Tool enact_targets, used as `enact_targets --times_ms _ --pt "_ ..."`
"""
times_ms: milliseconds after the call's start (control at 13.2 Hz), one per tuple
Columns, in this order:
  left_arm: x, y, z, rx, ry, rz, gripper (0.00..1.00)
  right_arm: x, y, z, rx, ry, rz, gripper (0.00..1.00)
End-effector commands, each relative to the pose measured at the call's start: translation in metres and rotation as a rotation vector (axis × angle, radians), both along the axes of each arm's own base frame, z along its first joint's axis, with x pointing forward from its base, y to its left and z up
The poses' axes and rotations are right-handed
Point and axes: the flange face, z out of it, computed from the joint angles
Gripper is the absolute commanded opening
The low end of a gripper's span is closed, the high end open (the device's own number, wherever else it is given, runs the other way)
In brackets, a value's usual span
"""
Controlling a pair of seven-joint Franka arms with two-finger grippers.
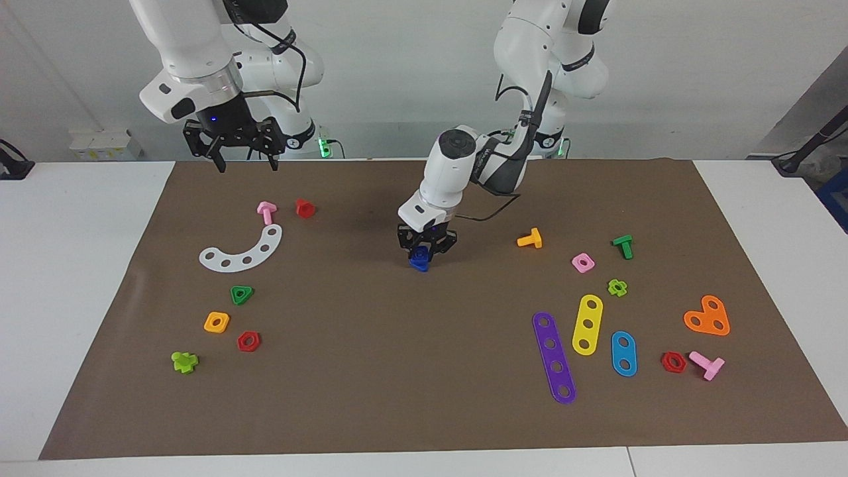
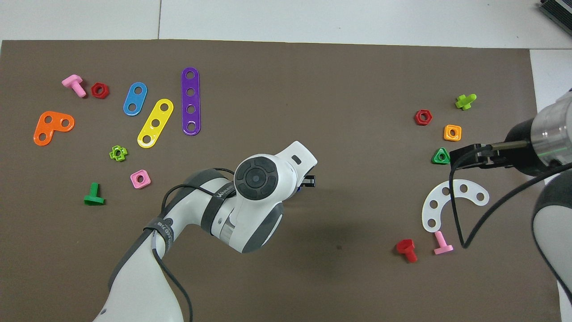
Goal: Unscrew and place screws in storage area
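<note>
The dark-blue screw (image 1: 419, 260) is near the middle of the brown mat (image 1: 371, 371), with its bolt and nut together as one blue piece. My left gripper (image 1: 426, 254) reaches down over it and its fingers are shut on it, low at the mat. In the overhead view the left arm's wrist hides nearly all of it and only a blue sliver (image 2: 298, 188) shows. My right gripper (image 1: 244, 161) is open and empty. It waits raised over the right arm's end of the mat, above a green triangular nut.
Toward the right arm's end lie a white curved strip (image 1: 242, 252), a green triangular nut (image 1: 242, 295), an orange nut (image 1: 216, 322), a red nut (image 1: 248, 341) and a lime bolt (image 1: 184, 362). Toward the left arm's end lie a purple strip (image 1: 554, 356), a yellow strip (image 1: 587, 324) and several bolts and nuts.
</note>
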Motion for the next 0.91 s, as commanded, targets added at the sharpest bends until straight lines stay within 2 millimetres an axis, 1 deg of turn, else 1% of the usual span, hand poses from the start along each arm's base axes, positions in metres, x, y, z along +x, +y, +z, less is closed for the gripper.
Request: enact_targets --times_ms 0,152,228,304,379,455,607,683,759,835 --pt "0.017 0.006 0.032 -0.008 0.064 0.03 0.0 -0.004 -0.006 -0.001 0.025 0.012 0.02 1.0" --pt "0.037 0.027 0.06 0.001 0.095 0.044 0.0 -0.003 -0.004 0.0 0.025 0.006 0.02 1.0" --pt "0.049 0.04 0.073 0.007 0.106 0.057 0.0 -0.002 -0.001 -0.001 0.026 0.002 0.02 1.0" --pt "0.058 0.056 0.081 0.014 0.124 0.07 0.0 -0.003 0.002 0.0 0.026 -0.003 0.023 1.0" --pt "0.057 0.068 0.086 0.026 0.144 0.059 0.0 -0.003 0.004 -0.001 0.026 -0.003 0.023 0.99" --pt "0.052 0.075 0.085 0.043 0.166 0.039 0.0 -0.002 0.006 -0.004 0.025 -0.001 0.006 0.99" --pt "0.06 0.098 0.078 0.05 0.172 0.033 0.0 -0.002 0.018 -0.015 0.026 -0.022 -0.004 0.99" --pt "0.068 0.119 0.073 0.053 0.181 0.043 0.0 -0.003 0.033 -0.023 0.028 -0.034 0.004 0.99" --pt "0.073 0.14 0.068 0.054 0.183 0.046 0.0 -0.002 0.043 -0.033 0.032 -0.053 -0.01 0.99" --pt "0.076 0.161 0.06 0.056 0.188 0.038 0.0 -0.002 0.057 -0.043 0.037 -0.069 -0.015 0.99"
